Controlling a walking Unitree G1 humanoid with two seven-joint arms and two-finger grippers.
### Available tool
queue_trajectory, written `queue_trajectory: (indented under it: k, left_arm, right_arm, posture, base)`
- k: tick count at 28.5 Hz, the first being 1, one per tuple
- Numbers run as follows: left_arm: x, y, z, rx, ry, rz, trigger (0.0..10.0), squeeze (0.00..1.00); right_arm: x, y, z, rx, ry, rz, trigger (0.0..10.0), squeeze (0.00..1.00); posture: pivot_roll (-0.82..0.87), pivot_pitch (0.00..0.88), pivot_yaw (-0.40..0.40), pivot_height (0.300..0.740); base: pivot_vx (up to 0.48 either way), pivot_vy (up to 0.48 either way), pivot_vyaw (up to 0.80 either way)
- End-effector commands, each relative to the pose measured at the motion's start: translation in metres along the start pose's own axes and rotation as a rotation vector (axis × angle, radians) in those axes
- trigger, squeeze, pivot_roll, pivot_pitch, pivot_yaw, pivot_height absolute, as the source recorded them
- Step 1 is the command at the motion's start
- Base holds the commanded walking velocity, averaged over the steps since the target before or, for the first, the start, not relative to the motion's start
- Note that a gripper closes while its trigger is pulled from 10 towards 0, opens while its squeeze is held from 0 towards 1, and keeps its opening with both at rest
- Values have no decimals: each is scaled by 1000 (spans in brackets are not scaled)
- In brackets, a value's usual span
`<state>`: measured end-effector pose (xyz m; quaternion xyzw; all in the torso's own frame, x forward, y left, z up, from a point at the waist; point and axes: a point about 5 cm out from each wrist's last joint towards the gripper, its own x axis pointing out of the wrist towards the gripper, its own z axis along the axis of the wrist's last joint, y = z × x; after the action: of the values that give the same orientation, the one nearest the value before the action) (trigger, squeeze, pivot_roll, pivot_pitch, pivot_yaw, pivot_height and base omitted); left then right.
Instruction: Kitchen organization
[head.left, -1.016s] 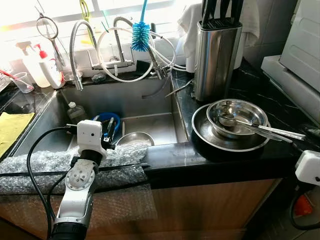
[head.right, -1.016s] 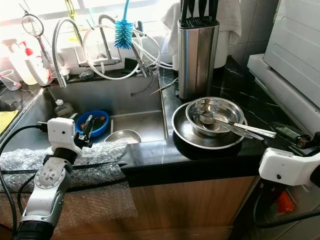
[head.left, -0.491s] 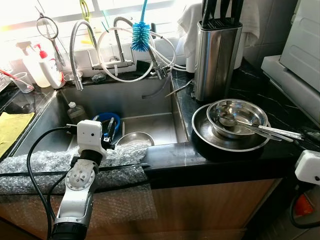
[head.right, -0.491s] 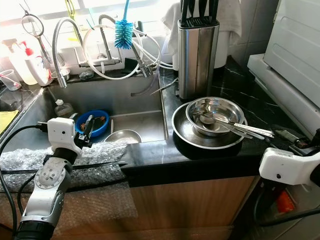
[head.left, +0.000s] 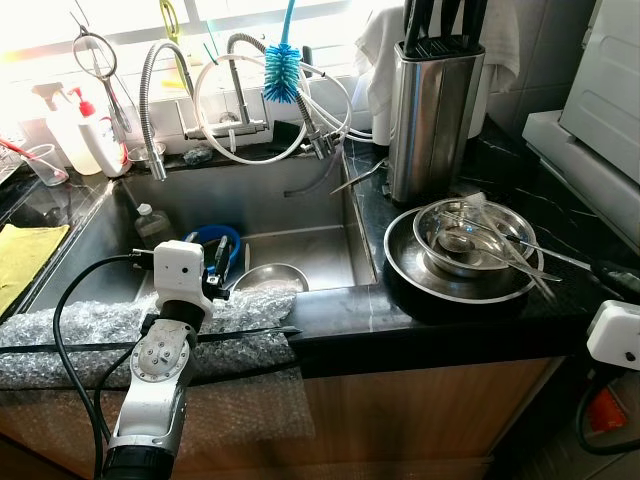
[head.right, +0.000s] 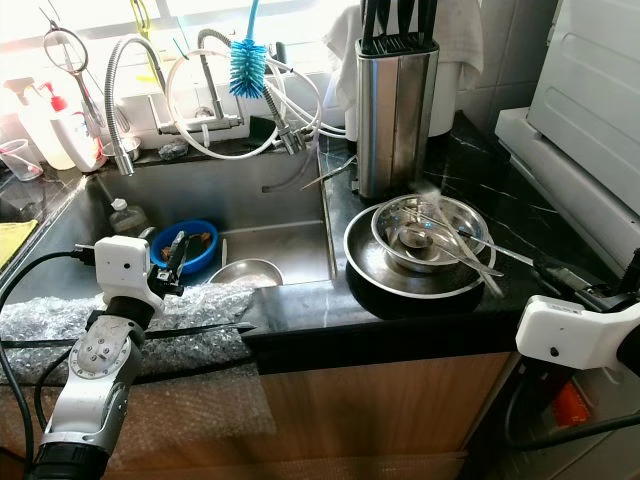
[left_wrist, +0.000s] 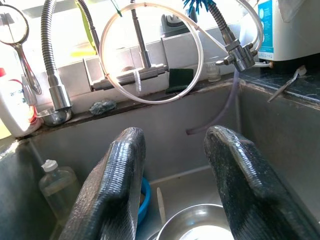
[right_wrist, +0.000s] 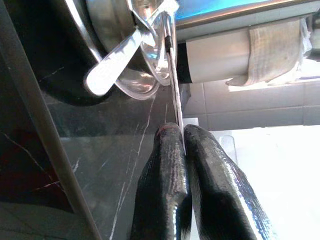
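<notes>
Honestly, right claw (right_wrist: 181, 145) is pinching a thin utensil handle (right_wrist: 174, 80) whose far end sits in the steel bowl (head.left: 476, 235) ahead on the table (head.left: 570, 235), so yanking could tip it, while left claw (left_wrist: 172, 150) hangs spread over the sink (head.left: 300, 245).

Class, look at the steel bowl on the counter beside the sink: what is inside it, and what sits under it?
Inside the steel bowl lie several metal utensils, handles over its rim. It rests in a wider steel pan; the pan's middle is covered.
</notes>
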<state>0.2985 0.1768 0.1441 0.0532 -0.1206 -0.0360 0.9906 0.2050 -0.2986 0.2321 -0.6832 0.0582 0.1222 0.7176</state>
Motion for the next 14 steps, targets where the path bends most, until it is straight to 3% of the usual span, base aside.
queue_trajectory:
  k: [1, 11, 14]
  left_arm:
    - [0, 1, 3, 4, -6, 8, 10000, 0]
    - [1, 0, 2, 0, -9, 12, 10000, 0]
    - [2, 0, 3, -1, -10, 12, 10000, 0]
  right_arm:
    - [1, -4, 2, -2, -5, -19, 0, 0]
    - [3, -11, 2, -9, 6, -52, 0, 0]
    - [4, -20, 6, 52, -13, -136, 0, 0]
  posture:
    - [-207, 0, 106, 740]
    - [-206, 0, 100, 740]
    - [-208, 0, 102, 740]
  base:
    - [0, 0, 0]
    - [0, 0, 0]
    - [0, 0, 0]
